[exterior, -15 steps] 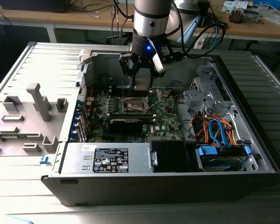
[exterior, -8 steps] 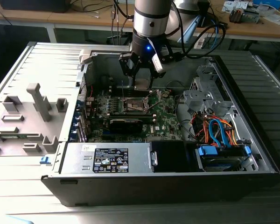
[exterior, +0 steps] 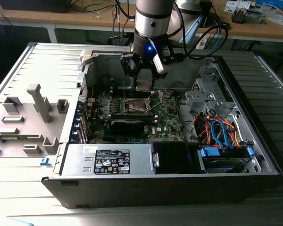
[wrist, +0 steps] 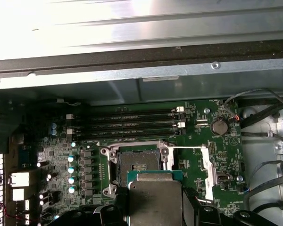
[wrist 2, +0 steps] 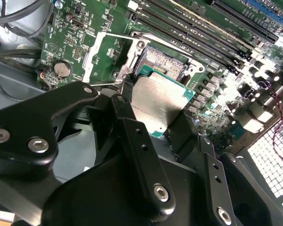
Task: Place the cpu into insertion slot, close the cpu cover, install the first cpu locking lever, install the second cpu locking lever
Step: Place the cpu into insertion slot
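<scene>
Gripping small flat square silvery-grey cpu (wrist 2: 158, 101) w/ black two-finger hand (exterior: 144, 77), clenched on opp edges. Holding it just above, slightly off-centre from, square dark-centred insertion slot (wrist: 139, 162) on green motherboard (wrist: 228, 155); no contact visible. Already flipped open: thin dull-silver square-frame cpu cover (wrist 2: 104, 52), lying back beside slot, off to one side of hand. Thin metal locking lever (wrist: 186, 147) also swung clear, near hand's tip.

For step in hand, prob best: keep chip level, square its edges w/ slot rim, check corner/notch match, go straight down, release only once seated flat. No sideways shove, since contacts underneath likely bend easily. Watch finger clearance vs raised cover & lever.

Surface/room: working inside open grey metal pc case (exterior: 179, 188) laid on its side on grey ribbed worktop (exterior: 273, 94). Long black memory slots (wrist: 132, 125) just beyond hand. Blue & orange cable bundle (exterior: 221, 132) to exterior view's right of hand. Wooden benches (exterior: 254, 28) w/ clutter behind.
</scene>
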